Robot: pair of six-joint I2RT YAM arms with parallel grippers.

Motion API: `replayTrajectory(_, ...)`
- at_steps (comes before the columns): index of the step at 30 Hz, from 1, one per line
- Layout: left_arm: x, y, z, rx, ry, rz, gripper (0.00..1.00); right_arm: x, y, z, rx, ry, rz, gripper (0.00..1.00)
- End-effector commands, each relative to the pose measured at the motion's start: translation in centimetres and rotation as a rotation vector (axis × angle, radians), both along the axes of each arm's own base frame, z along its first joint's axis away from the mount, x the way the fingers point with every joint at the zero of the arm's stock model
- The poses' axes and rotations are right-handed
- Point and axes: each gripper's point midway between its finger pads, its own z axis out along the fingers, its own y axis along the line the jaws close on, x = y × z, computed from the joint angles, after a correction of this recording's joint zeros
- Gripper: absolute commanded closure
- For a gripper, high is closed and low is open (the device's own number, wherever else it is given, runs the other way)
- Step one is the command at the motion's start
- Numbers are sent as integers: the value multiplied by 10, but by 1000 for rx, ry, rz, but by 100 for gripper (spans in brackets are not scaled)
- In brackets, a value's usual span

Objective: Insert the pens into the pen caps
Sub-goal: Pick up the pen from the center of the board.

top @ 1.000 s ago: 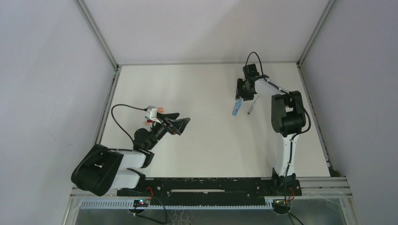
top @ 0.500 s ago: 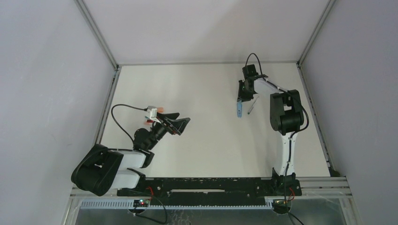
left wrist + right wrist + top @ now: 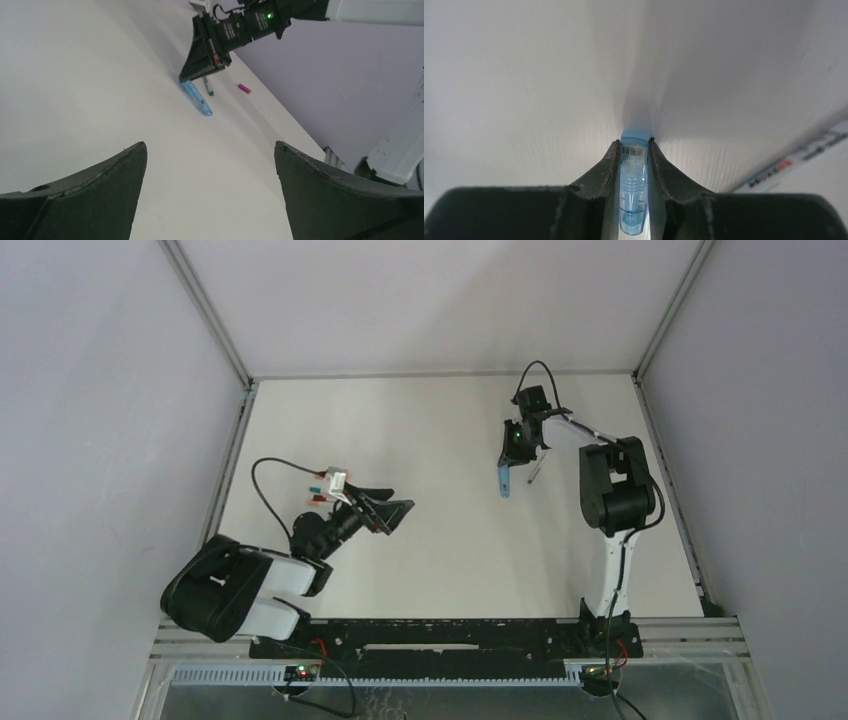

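Observation:
My right gripper [image 3: 504,467] is shut on one end of the long light blue object, which lies low on the table at the back right. In the right wrist view the object [image 3: 633,172] is squeezed between both fingers [image 3: 610,160], and the gripper [image 3: 634,142] is close above the table. A slim grey pen [image 3: 534,471] with a green tip [image 3: 210,92] lies just right of it. A magenta cap [image 3: 244,88] lies further right. My left gripper [image 3: 401,511] [image 3: 210,147] is open and empty, far to the left.
Small teal [image 3: 314,477] and red [image 3: 317,498] pieces lie on the table behind the left arm. The enclosure's frame rails [image 3: 230,455] and grey walls border the white table on three sides.
My right gripper has closed on the light blue object, which swung from slanted to in line with the fingers. The left arm shifted slightly right and nearer.

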Motion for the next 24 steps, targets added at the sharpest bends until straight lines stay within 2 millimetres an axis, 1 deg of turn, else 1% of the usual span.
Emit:
replayTrajectory(1,-5,-33,25,-88,-3,-116,0,-3,11,63,145,-127,7,93)
replayTrajectory(5,-11,-60,38,-134,1,-128,1,-18,10,93,229,-180,-14,93)
replayTrajectory(6,-14,-69,42,-144,-6,-138,2,-20,10,101,247,-203,-18,93)
replayTrajectory(8,-15,-81,50,-158,-21,-129,6,-26,8,117,276,-237,-28,94)
replayTrajectory(10,-15,-93,57,-165,-38,-124,6,-32,6,132,292,-278,-35,94)
replayTrajectory(16,-9,-139,60,-129,-97,-118,11,-49,7,173,335,-389,-23,96)
replayTrajectory(20,1,-164,54,-89,-138,-109,12,-59,10,191,357,-443,-11,96)
replayTrajectory(22,9,-173,51,-90,-135,-104,17,-64,13,197,366,-459,1,99)
replayTrajectory(24,15,-181,49,-92,-130,-105,20,-68,15,203,373,-480,9,100)
